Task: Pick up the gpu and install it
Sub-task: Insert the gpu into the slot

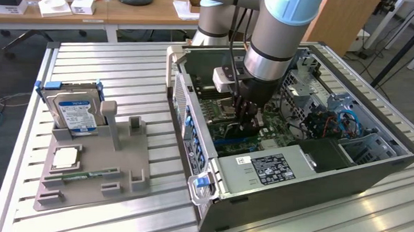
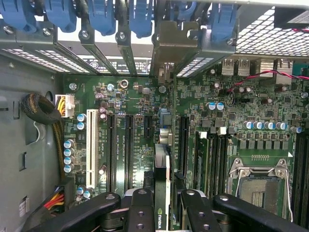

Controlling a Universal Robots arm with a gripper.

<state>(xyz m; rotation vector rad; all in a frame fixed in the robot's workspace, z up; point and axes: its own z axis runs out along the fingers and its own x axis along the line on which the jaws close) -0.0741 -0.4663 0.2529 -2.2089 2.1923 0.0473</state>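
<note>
Inside the open computer case (image 1: 191, 147) my gripper (image 1: 245, 113) reaches down over the green motherboard (image 1: 225, 109). In the wrist view the gpu (image 2: 162, 176) appears edge-on, a thin card standing upright between my black fingers (image 2: 140, 210), with my gripper (image 2: 162, 205) shut on it. Its silvery bracket (image 2: 174, 46) sits against the rear slot openings of the case. The card's lower edge lies along a dark expansion slot on the motherboard (image 2: 120, 96); whether it is seated I cannot tell. In the exterior view the gpu (image 1: 246, 129) is a dark shape under the fingers.
A grey parts holder (image 1: 121, 170) on the slatted table holds a hard drive (image 1: 77, 114), a processor chip (image 1: 64, 157) and a green memory stick (image 1: 85, 174). The power supply (image 1: 269, 168) fills the case's near end. A processor socket (image 2: 258, 186) and memory slots lie beside the card.
</note>
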